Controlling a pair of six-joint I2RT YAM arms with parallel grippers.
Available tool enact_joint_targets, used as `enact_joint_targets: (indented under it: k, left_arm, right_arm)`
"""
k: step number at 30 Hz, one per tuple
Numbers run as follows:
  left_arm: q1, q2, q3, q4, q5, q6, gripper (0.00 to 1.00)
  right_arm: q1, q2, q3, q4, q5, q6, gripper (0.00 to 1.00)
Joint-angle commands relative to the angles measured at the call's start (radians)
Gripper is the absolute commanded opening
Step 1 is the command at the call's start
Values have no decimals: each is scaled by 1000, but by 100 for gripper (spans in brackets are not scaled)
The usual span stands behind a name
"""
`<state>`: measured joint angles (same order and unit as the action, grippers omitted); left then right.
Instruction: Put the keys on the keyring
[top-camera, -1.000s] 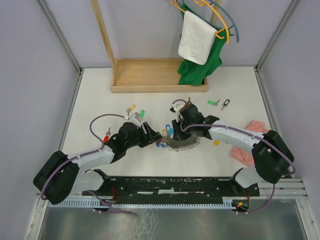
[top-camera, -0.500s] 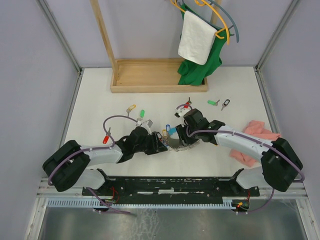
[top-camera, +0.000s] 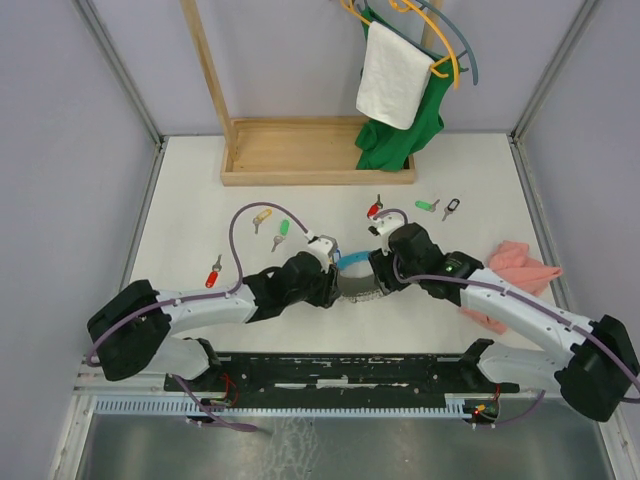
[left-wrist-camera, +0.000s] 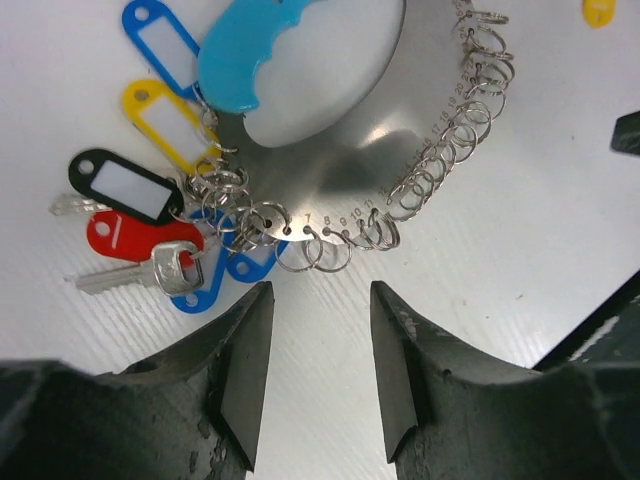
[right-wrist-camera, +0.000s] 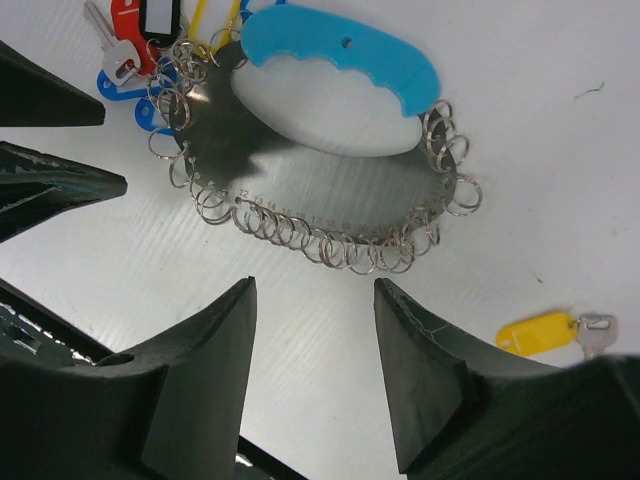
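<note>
- Top view first: the keyring (top-camera: 356, 278) lies flat mid-table, with its blue handle at 12 o'clock and its grey metal arc at 6.
- My left claw (top-camera: 328, 278) sits at the ring's 9 o'clock and my right claw (top-camera: 383, 268) at its 3 o'clock, both just beside it. From up here I cannot tell how wide either one stands.
- Loose keys are scattered around. A yellow key (top-camera: 262, 217) and a green key (top-camera: 283, 228) lie at the ring's 11 o'clock, and a red key (top-camera: 375, 210) at 1 o'clock.
- A second green key (top-camera: 427, 206) and a dark-tagged key (top-camera: 452, 209) lie out toward 2 o'clock. A second red key (top-camera: 213, 270) is well off at 9 o'clock, beyond my left arm.
- A pink cloth (top-camera: 510, 265) lies at 3 o'clock, under my right arm.
- Left wrist view: my left claw's jaws stand partly apart with only bare table between them, so it has hold of nothing.
- The ring's metal edge, lined with small split rings (left-wrist-camera: 440, 150), lies at 12 o'clock just past my fingertips, not touching them.
- The bunch of tagged keys (left-wrist-camera: 150, 200) hangs off the ring at 10 o'clock, with blue, yellow, black and red tags.
- Right wrist view: my right claw's jaws are partly spread too, and empty.
- The ring lies at 12 o'clock with its blue handle on the far side and its row of small rings nearest me.
- A second yellow key (right-wrist-camera: 540, 332) lies alone at 4 o'clock.
</note>
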<state>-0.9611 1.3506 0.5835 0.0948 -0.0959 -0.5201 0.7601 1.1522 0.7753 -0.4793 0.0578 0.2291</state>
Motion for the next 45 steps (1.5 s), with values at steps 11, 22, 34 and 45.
enact_joint_targets:
  k: [11, 22, 34, 45]
  left_arm:
    - [-185, 195, 228, -191, -307, 422, 41]
    - [-231, 310, 318, -267, -447, 487, 33]
    - [-241, 360, 343, -249, -441, 516, 32]
    - [-242, 357, 333, -194, -475, 544, 4]
  right_arm:
    - [1, -254, 6, -111, 82, 6, 61]
    - [1, -278, 23, -137, 86, -5, 62]
    - [1, -269, 24, -136, 89, -5, 62]
    - [1, -279, 28, -142, 93, -5, 62]
